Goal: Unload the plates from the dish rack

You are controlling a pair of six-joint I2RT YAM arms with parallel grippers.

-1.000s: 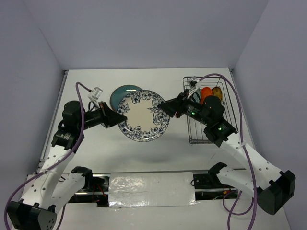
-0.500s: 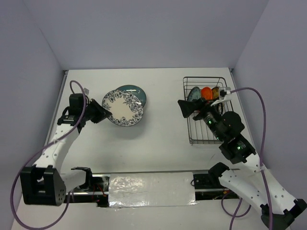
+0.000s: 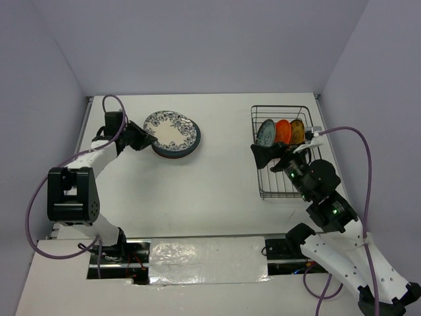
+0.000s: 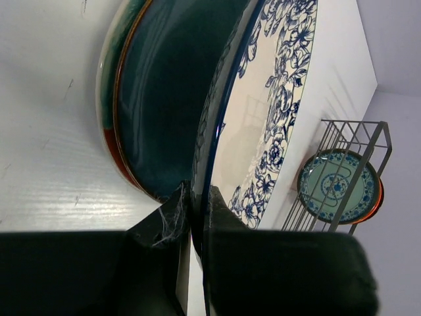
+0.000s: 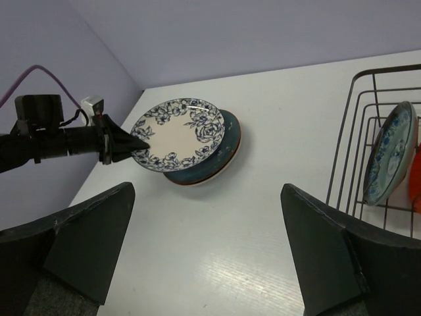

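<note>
Left tool (image 3: 150, 140) pinches rim of floral plate (image 3: 170, 126), tilted for stacking, upper left; right tool (image 3: 258, 151), spread wide, beside dish rack (image 3: 279, 107).

A white plate (image 3: 170, 127) with dark-blue floral rim, plain teal plate (image 4: 164, 99), small teal patterned plate (image 3: 266, 132), orange plate (image 3: 283, 130), dark rack (image 3: 276, 189).

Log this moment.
left jaws: shut on white blue-floral ceramic plate over teal plate | right jaws: open | wire dish rack: small plates inside
</note>
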